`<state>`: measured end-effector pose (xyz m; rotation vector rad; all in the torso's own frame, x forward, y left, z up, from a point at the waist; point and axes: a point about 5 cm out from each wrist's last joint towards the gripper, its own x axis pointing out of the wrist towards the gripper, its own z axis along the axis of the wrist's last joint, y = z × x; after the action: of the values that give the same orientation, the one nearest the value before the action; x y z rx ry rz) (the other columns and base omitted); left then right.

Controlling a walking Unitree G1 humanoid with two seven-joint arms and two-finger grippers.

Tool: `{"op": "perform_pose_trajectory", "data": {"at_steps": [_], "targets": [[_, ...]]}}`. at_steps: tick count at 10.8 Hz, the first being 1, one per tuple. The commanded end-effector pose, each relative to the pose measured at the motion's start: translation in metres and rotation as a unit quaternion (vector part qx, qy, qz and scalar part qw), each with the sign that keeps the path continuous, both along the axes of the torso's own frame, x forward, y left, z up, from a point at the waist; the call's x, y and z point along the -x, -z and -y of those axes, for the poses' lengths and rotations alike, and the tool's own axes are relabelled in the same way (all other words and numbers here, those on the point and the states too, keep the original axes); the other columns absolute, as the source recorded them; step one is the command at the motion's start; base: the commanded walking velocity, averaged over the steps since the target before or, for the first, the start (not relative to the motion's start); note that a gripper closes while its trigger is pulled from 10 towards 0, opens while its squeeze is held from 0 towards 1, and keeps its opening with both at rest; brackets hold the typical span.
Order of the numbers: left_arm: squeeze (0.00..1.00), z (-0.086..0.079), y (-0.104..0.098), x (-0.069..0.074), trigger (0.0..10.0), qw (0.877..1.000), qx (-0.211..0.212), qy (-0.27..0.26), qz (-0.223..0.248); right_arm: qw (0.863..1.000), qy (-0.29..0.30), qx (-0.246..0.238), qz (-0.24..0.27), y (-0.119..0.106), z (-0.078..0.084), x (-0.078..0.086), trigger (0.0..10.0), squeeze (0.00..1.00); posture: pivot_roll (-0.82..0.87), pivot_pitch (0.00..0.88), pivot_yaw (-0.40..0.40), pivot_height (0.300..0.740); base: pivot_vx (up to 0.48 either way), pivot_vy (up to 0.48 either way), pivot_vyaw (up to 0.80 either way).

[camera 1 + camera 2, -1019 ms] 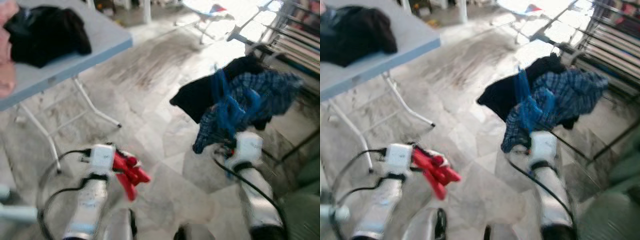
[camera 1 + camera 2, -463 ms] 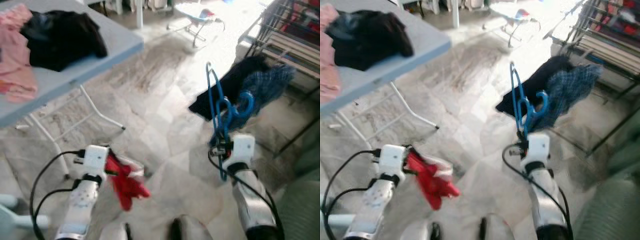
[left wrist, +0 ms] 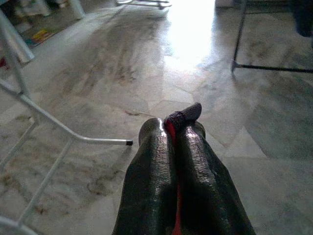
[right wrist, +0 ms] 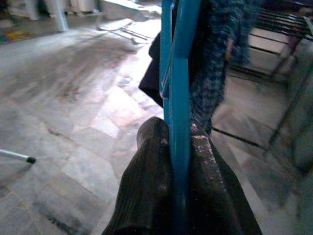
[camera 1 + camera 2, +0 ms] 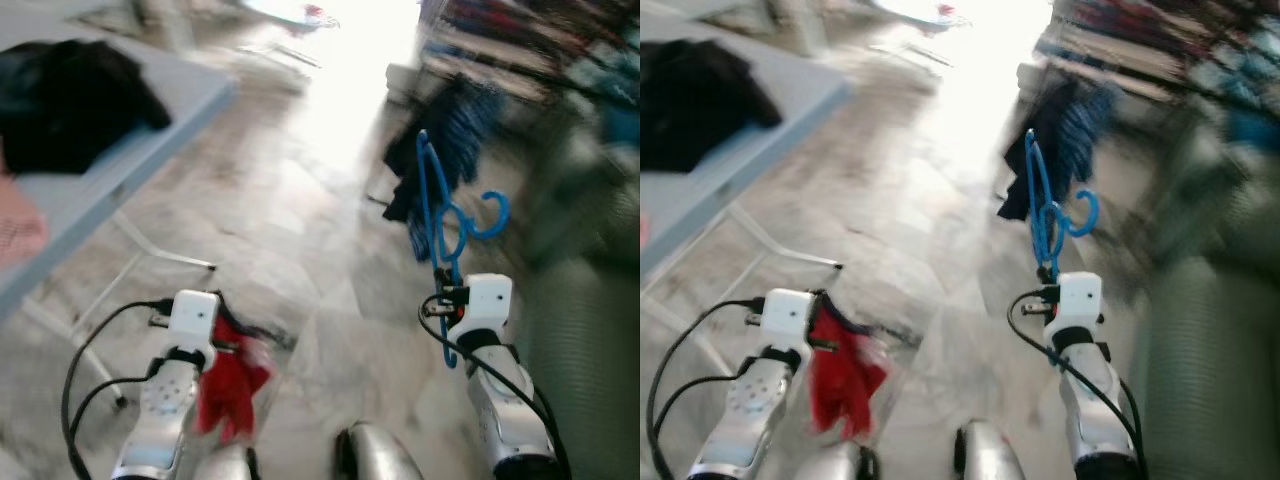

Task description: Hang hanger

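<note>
Right gripper (image 4: 177,147) raised forward, clamped on upright blue hanger (image 5: 440,215), left gripper (image 3: 173,147) low, pinching red cloth (image 5: 228,385)

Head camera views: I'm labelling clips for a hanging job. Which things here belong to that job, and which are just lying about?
Part of the job:
- blue hanger, clamped upright in the right pincer
- clothes rack ahead on the right, blurred

Lying about:
- red cloth, pinched in the left pincer
- black garment on the folding table
- plaid shirt hanging on the rack
</note>
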<state>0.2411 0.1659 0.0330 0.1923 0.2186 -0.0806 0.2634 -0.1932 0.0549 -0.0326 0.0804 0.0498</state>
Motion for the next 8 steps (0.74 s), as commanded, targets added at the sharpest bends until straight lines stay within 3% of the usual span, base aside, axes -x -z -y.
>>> {"op": "perform_pose_trajectory", "data": {"at_steps": [1, 5, 8], "targets": [[0.0, 0.01, -0.006, -0.004, 10.0, 1.0, 0.002, 0.013, 0.019, 1.0, 0.013, 0.008, -0.001, -0.001, 0.011, 0.002, 10.0, 0.0, -0.03, 0.132, -0.042, 0.74, 0.0, 0.0, -0.8], [0.0, -0.002, -0.007, -0.009, 10.0, 0.999, -0.024, 0.025, 0.029, 1.0, 0.019, 0.008, 0.0, -0.002, 0.012, -0.003, 10.0, 0.0, -0.02, 0.158, -0.047, 0.74, 0.0, 0.0, -0.8], [0.0, -0.029, -0.012, -0.014, 10.0, 0.999, -0.036, 0.002, 0.03, 1.0, 0.021, 0.005, -0.001, -0.001, 0.009, 0.0, 10.0, 0.0, -0.02, 0.187, -0.041, 0.74, 0.0, 0.0, -0.8]]}}
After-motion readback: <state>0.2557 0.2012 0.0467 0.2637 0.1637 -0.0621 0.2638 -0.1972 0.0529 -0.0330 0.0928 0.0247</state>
